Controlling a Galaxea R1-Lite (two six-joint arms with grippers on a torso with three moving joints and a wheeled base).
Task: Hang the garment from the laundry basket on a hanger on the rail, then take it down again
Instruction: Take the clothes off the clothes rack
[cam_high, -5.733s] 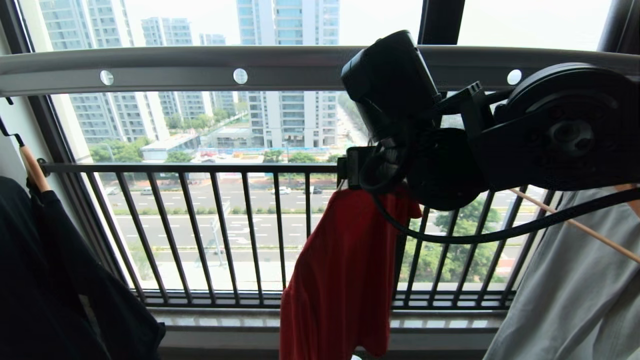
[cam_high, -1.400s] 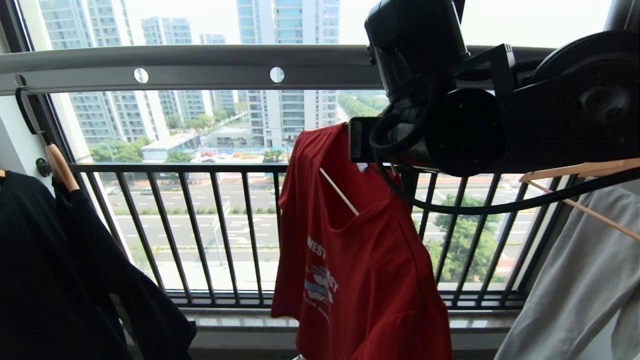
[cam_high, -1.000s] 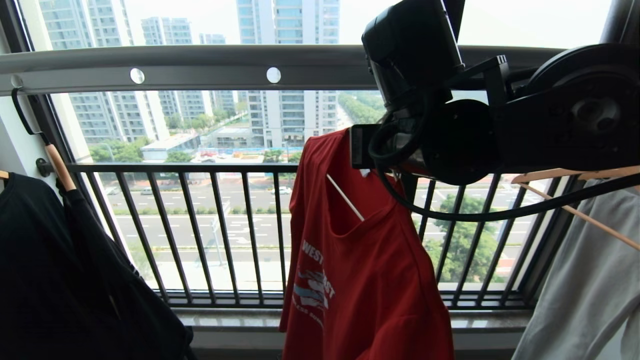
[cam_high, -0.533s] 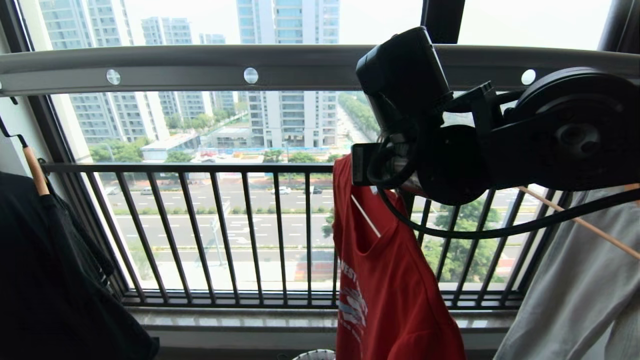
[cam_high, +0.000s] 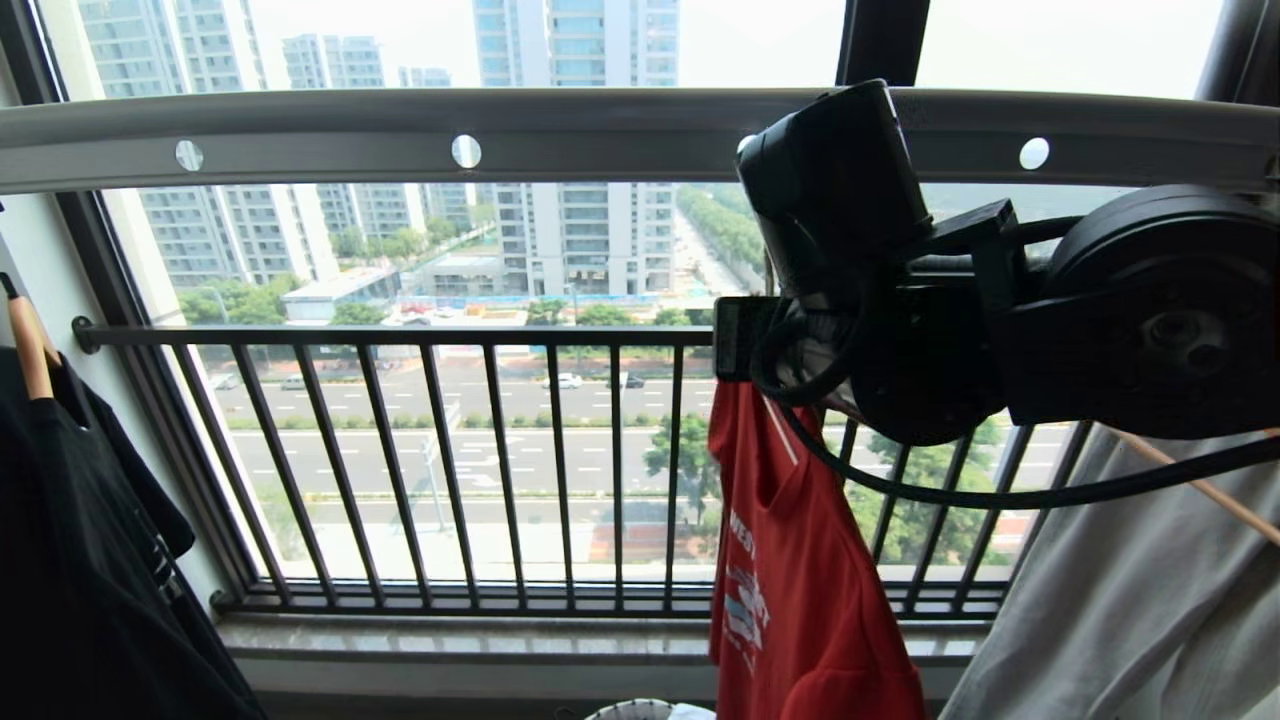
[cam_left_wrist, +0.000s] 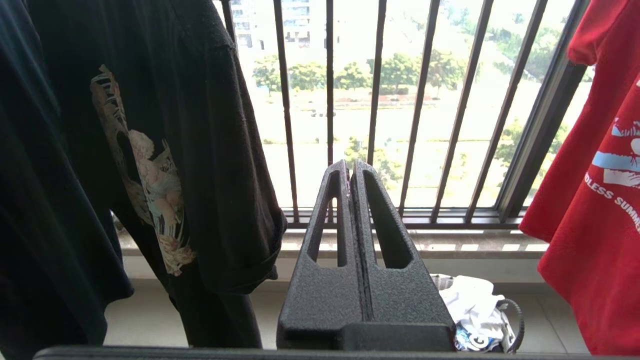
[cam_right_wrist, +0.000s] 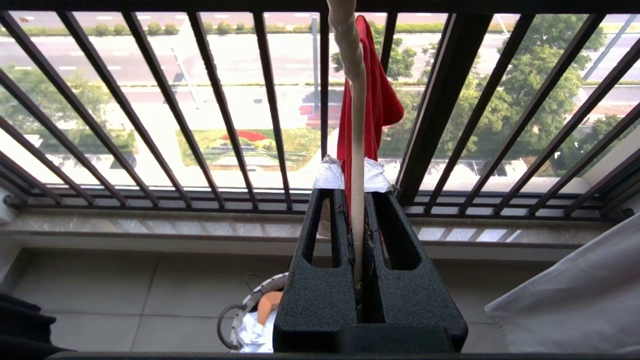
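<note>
The right gripper (cam_right_wrist: 356, 200) is squeezed tight on the cream hanger (cam_right_wrist: 357, 150) with the red garment (cam_high: 790, 560) hanging below the rail (cam_high: 600, 135).

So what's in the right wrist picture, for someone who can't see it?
The right pincer is shut on the cream-white hanger, which carries the red T-shirt in front of the black balcony railing. The laundry basket sits on the floor below.
</note>
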